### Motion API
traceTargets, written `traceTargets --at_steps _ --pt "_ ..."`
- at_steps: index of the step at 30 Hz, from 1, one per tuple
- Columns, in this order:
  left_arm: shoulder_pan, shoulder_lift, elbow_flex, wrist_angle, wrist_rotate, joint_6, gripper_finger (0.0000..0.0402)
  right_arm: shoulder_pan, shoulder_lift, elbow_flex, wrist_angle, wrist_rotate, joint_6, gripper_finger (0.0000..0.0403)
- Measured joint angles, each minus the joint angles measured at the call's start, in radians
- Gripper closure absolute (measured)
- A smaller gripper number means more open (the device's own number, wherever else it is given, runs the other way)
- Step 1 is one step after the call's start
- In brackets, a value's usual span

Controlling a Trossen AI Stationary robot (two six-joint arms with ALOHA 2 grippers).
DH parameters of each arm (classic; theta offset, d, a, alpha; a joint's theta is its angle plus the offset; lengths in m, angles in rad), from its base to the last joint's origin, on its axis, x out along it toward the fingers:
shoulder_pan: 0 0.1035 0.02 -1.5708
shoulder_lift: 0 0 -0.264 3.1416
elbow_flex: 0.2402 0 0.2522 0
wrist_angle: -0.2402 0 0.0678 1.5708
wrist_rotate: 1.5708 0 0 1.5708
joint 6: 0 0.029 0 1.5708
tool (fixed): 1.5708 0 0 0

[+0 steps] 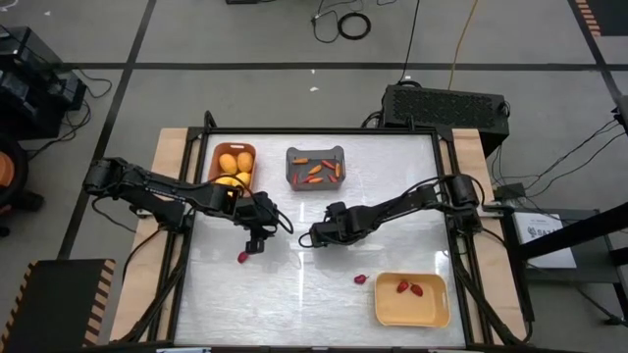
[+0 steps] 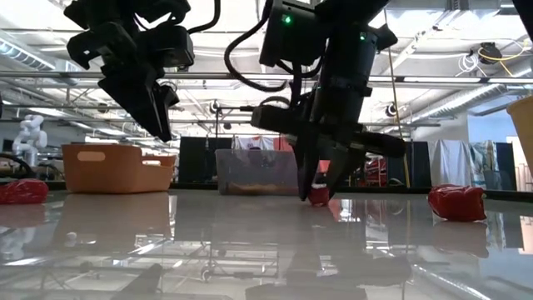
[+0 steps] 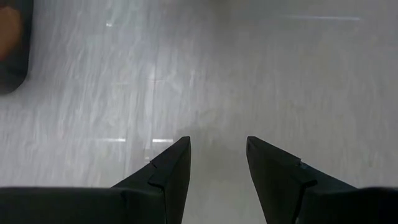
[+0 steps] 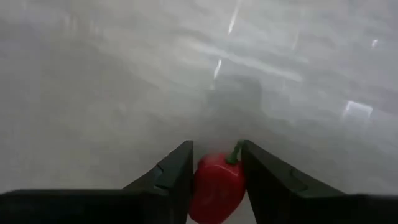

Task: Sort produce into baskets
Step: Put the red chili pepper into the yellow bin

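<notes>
**Right arm has a red piece pinched, pale yellow basket looks like the next stop**

So the step in hand is the pick-up. The right gripper (image 4: 214, 180) is down at the middle of the tabletop (image 1: 314, 284) with its jaws pressed against both sides of a small red pepper-like piece (image 4: 216, 185), green stem poking up. In the low view the same gripper (image 2: 321, 193) sits right at the surface, so I'd guess the piece hasn't left the tabletop yet.

The left gripper (image 1: 255, 241) hangs above the tabletop, jaws spread with nothing between them, just bare surface in its wrist view. A loose red piece (image 1: 243, 257) lies just beside it, probably its next target.

Where things stand:
- orange-brown basket (image 1: 218, 155) at the far left holds the yellow-orange fruits (image 1: 234, 169)
- dark grey basket (image 1: 290, 157) next to it holds slim orange-red pieces (image 1: 316, 172)
- pale yellow basket (image 1: 385, 314) at the near right has a couple of red pieces (image 1: 408, 287) in it
- one more red piece (image 1: 361, 279) sits on the tabletop near that basket

Next move as I see it: lift straight up with the pinch firm, swing over to the pale yellow basket, release over the middle. The piece is small and rounded, so it could squirt out if the grip is off-centre.
</notes>
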Motion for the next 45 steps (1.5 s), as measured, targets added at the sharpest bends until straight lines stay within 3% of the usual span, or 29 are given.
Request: traceTargets --at_steps 11,19,27,36,45 --pt "0.000 0.000 0.000 0.052 0.000 0.008 0.0238 0.006 -0.126 -0.001 0.001 -0.258 -0.130 0.0312" --pt "0.000 0.000 0.000 0.108 0.000 0.035 0.0238 0.075 -0.336 0.000 -0.127 -0.302 -0.155 0.0312" --pt "0.000 0.000 0.000 0.153 0.000 0.029 0.0238 0.255 -0.466 0.000 -0.445 -0.306 0.059 0.0312" --pt "0.000 0.000 0.000 0.200 0.000 0.028 0.0238 0.444 -0.487 0.000 -0.496 -0.332 0.255 0.0312" --pt "0.000 0.000 0.000 0.290 0.000 0.001 0.0238 0.505 -0.484 -0.004 -0.563 -0.323 0.340 0.0310"
